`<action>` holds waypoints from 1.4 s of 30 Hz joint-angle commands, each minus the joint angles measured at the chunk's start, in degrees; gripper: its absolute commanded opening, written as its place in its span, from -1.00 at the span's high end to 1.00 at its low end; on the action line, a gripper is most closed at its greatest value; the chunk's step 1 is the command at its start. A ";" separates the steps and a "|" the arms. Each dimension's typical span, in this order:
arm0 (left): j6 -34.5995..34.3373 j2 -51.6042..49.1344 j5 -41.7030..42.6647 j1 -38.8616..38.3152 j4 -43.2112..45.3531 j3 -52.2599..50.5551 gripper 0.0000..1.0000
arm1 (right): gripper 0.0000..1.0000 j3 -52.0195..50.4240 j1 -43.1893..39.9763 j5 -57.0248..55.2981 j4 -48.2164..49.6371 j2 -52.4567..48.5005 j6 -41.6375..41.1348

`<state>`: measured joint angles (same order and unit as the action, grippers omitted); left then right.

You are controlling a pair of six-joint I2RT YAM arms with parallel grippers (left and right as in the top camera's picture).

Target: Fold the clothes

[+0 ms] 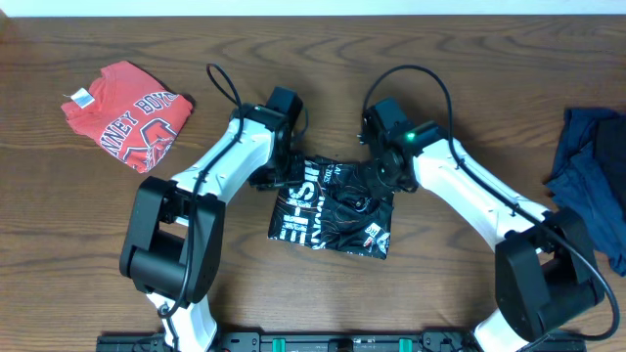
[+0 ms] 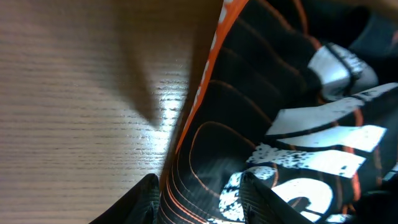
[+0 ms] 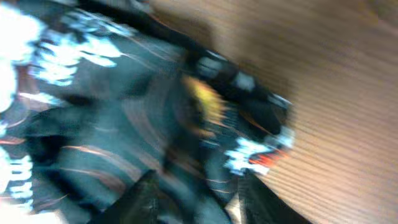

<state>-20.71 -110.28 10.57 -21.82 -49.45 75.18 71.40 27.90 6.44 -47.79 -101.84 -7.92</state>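
Brown wood-grain table (image 1: 78, 244) fills the overhead view. A red T-shirt (image 1: 127, 114) with white lettering lies folded at about 10 o'clock, close beside the left arm. A heap of dark navy T-shirts (image 1: 597, 176) sits at 3 o'clock, at the edge of the picture. The black T-shirt (image 1: 328, 220), with white block lettering, lies crumpled near the centre, a little toward 6 o'clock. The left gripper (image 1: 284, 176) is down at its 10 o'clock corner and the right gripper (image 1: 383, 176) at its 1 o'clock corner. From up here neither claw's state shows.

Seen from the left wrist, bare wood takes the 9 o'clock half and the black shirt the 3 o'clock half. Its orange hem (image 2: 208, 68) runs from 12 o'clock down toward 6. The thin orange contour lines and the white letters (image 2: 323, 134) are sharp. The two fingers (image 2: 146, 199) stand apart at 6 o'clock with the hem and cloth between them. Whether they clench that cloth or only straddle it, I cannot tell.

The right wrist picture is heavily blurred. Black cloth spreads from 9 o'clock across the middle, and wood shows from 1 to 4 o'clock. This claw's fingers (image 3: 143, 199) are spread at 6 o'clock over the shirt, unclenched, with nothing visibly pinched.
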 commanded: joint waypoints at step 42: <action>0.94 -0.96 0.35 0.13 1.57 -0.98 0.10 | 0.71 -0.26 -6.60 -13.00 -5.35 -4.55 -8.76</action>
<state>-20.71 -110.28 10.57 -21.82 -47.72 74.48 71.44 22.55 -5.19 -52.95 -106.67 -15.20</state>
